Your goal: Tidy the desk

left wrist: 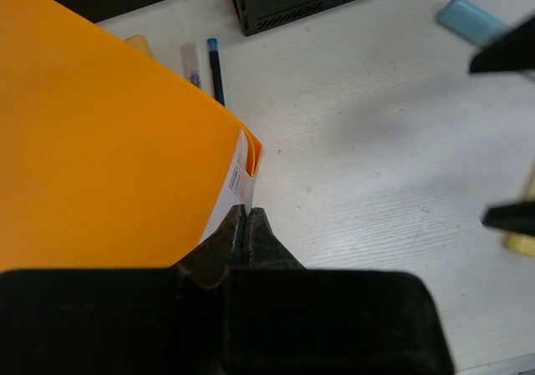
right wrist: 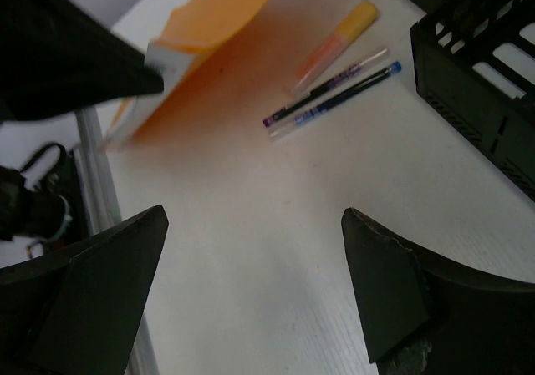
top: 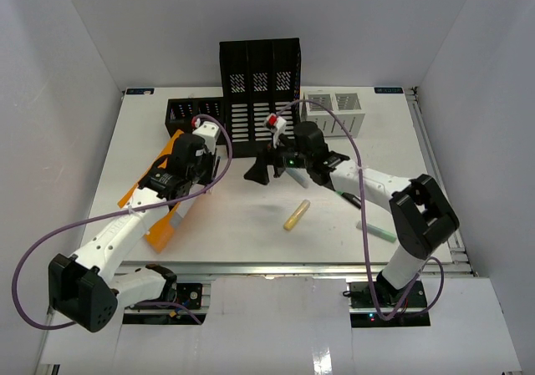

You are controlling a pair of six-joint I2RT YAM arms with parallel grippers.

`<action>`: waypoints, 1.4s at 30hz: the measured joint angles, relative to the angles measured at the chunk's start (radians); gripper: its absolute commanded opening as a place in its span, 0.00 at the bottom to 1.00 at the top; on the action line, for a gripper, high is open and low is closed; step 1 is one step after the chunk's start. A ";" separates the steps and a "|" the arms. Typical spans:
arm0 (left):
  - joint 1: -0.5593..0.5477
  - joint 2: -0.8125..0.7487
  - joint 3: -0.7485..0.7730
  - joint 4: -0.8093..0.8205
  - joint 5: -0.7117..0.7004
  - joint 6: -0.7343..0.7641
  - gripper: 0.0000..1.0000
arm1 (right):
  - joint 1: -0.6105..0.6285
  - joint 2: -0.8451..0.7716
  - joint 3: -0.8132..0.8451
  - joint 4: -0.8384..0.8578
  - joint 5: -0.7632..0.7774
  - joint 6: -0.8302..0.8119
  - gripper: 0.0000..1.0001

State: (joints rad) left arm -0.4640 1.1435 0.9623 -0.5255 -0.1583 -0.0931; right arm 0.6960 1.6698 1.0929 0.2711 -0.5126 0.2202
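The white desk (top: 251, 233) carries loose stationery. My left gripper (top: 201, 159) is shut on the edge of an orange folder (top: 163, 220) with white paper inside and holds it tilted up off the desk. In the left wrist view the shut fingertips (left wrist: 245, 214) pinch that folder (left wrist: 100, 141). My right gripper (top: 267, 168) is open and empty, well above the middle of the desk; in the right wrist view (right wrist: 253, 225) only bare desk lies between its jaws. The folder (right wrist: 217, 24) shows beyond them.
A tall black file organizer (top: 259, 91), a low black tray (top: 196, 112) and white mesh holders (top: 334, 108) stand at the back. A yellow highlighter (top: 295, 215) and a teal item (top: 376, 229) lie in front. Pens (right wrist: 334, 91) and an orange highlighter (right wrist: 338, 41) lie near the organizer.
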 measured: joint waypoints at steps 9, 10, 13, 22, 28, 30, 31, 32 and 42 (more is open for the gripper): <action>0.000 -0.094 0.000 -0.004 0.075 -0.030 0.00 | -0.064 0.123 0.168 0.195 -0.446 -0.053 0.96; 0.000 -0.105 0.000 -0.006 0.083 -0.031 0.00 | -0.067 0.123 0.168 0.210 -0.499 -0.111 0.97; 0.000 -0.135 0.000 -0.014 0.113 -0.035 0.00 | -0.077 0.124 0.182 0.210 -0.634 -0.296 0.97; -0.001 -0.197 -0.009 -0.031 0.249 -0.053 0.00 | -0.088 0.203 0.462 -0.208 -0.727 -0.974 0.96; -0.001 -0.239 -0.012 -0.051 0.305 -0.067 0.00 | -0.002 0.225 0.592 -0.538 -0.603 -1.407 0.99; -0.002 -0.253 -0.012 -0.057 0.316 -0.071 0.00 | 0.032 0.229 0.599 -0.591 -0.571 -1.482 1.00; -0.002 -0.260 -0.012 -0.060 0.322 -0.073 0.00 | 0.048 0.235 0.605 -0.615 -0.555 -1.513 0.99; -0.003 -0.266 -0.012 -0.064 0.328 -0.075 0.00 | 0.062 0.242 0.612 -0.637 -0.541 -1.541 0.96; -0.003 -0.337 0.005 -0.107 0.377 -0.093 0.00 | 0.157 0.295 0.639 -0.777 -0.398 -1.739 0.55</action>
State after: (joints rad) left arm -0.4667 0.8067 0.9668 -0.6328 0.2185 -0.1866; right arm 0.8530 1.9645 1.7317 -0.5061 -0.9104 -1.5193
